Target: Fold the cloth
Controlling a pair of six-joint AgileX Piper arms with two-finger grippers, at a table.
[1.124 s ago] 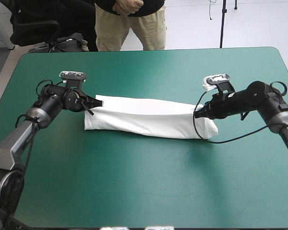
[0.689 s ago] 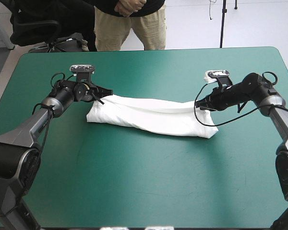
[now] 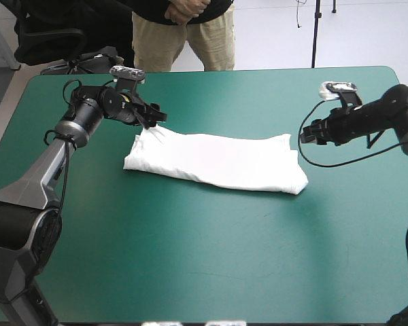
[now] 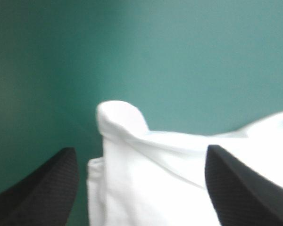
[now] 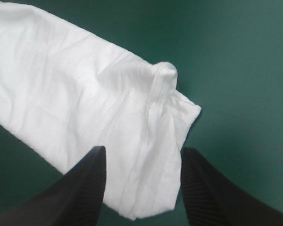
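The white T-shirt (image 3: 217, 163) lies on the table as a long folded band running left to right. My left gripper (image 3: 156, 123) hovers at the band's far left corner, open. In the left wrist view (image 4: 140, 150) its fingers stand wide apart, and a small peaked corner of the T-shirt (image 4: 122, 117) rises just ahead of them. My right gripper (image 3: 308, 132) is open too, just off the band's right end and apart from it. The right wrist view (image 5: 144, 151) shows the T-shirt's right end (image 5: 85, 94) with a puckered corner, lying below and ahead of the spread fingers.
Bare teal-green cover (image 3: 204, 258) stretches wide on the near side of the shirt. The table's far edge (image 3: 258, 69) runs a short way behind both grippers.
Both grippers were shut on the shirt's far edge at its two ends. They have opened and let go, and the band has settled flat. The right gripper has drawn back to the right.
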